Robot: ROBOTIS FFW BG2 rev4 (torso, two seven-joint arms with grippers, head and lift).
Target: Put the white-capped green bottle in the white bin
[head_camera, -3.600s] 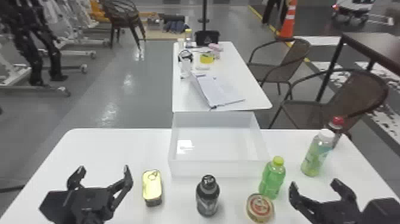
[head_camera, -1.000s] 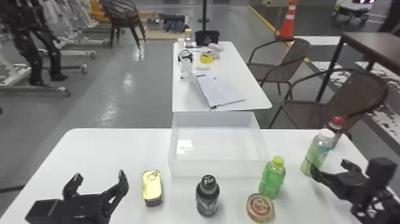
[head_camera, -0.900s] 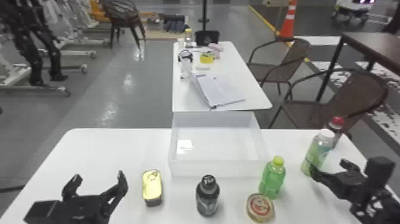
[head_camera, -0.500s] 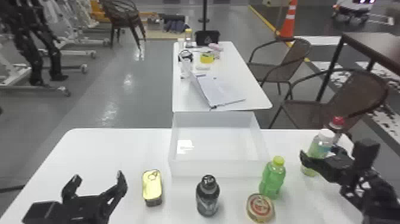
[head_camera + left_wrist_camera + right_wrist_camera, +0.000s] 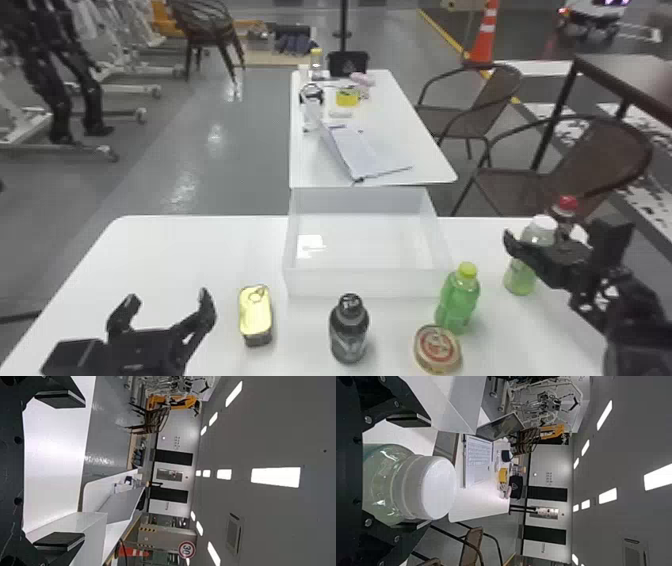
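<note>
And here we are at the grasp: the right gripper has its fingers apart, one on either side of the white-capped green bottle, nothing clamped that I can make out. The bottle stands upright on the table, off to the right of the white bin, with the red-capped bottle close behind it. It looks nearer one finger than the other, so centre it first, I'd say, then close evenly, low enough to grip the body and not the cap; a lopsided squeeze could tip it into its neighbour. Firm but not crushing, that plastic may well give! Then straight up, high enough to clear the yellow-capped green bottle and the bin's wall, across, and down gently before letting go. Over on the other side, the left gripper waits above the table, fingers spread, holding nothing. Now the labels: red print in a ring on the round tin, pale lettering on the dark bottle's cap, and way back a red-rimmed round sign. The target bottle's own label is partly blocked, its wording too unclear to make out.
</note>
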